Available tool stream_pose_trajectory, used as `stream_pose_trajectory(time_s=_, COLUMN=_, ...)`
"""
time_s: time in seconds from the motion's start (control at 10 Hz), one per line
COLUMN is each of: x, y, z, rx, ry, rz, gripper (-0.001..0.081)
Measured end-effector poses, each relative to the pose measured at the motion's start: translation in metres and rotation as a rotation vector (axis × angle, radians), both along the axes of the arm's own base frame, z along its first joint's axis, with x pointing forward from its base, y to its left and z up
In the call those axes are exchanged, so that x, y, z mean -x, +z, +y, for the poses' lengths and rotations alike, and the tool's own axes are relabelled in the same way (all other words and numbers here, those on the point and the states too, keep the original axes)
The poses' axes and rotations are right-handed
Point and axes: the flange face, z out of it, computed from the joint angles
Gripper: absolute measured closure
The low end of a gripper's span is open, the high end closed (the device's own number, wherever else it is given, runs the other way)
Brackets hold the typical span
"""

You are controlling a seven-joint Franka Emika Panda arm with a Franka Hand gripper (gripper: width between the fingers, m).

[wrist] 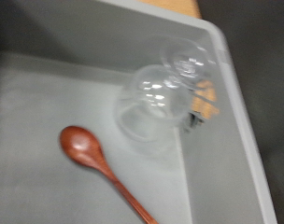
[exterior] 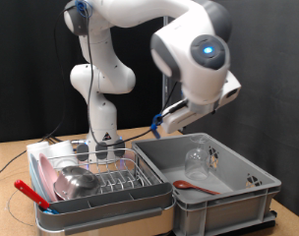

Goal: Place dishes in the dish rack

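Inside grey tub (exterior: 250, 182), clear glass (wrist: 153, 105) upside down, wooden spoon (wrist: 103, 168) lying diagonally, gripper state unclear.

This looks like a robotics lab set up to mimic a kitchen chore, not a real kitchen. A white Franka arm (exterior: 105, 59) is bolted at the back of a wooden table (exterior: 4, 167), and behind it hangs a plain black curtain (exterior: 31, 49) (the sort used to screen off a test cell). Cables (exterior: 31, 134) trail across the tabletop. The household props sit staged side by side: a chrome wire dish rack (exterior: 100, 185) on its pale tray and a large grey plastic tub (exterior: 243, 192), with no sink, tap or cupboards around them.
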Motion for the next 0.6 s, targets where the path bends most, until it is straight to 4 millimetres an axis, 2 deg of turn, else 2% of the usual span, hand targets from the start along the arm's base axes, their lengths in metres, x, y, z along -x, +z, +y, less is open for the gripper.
stream_pose_trajectory(time_s=0.1, x=0.004, y=0.001, z=0.018, rx=0.036, ry=0.106, rz=-0.041, gripper=0.0003)
stream_pose_trajectory(time_s=0.2, x=0.006, y=0.002, z=0.027, rx=0.075, ry=0.196, rz=-0.078, gripper=0.0003)
stream_pose_trajectory(time_s=0.4, x=0.006, y=0.001, z=0.024, rx=0.048, ry=0.164, rz=-0.071, gripper=0.0003)
stream_pose_trajectory(time_s=0.6, x=0.005, y=-0.009, z=0.038, rx=0.070, ry=0.195, rz=-0.223, gripper=0.0003)
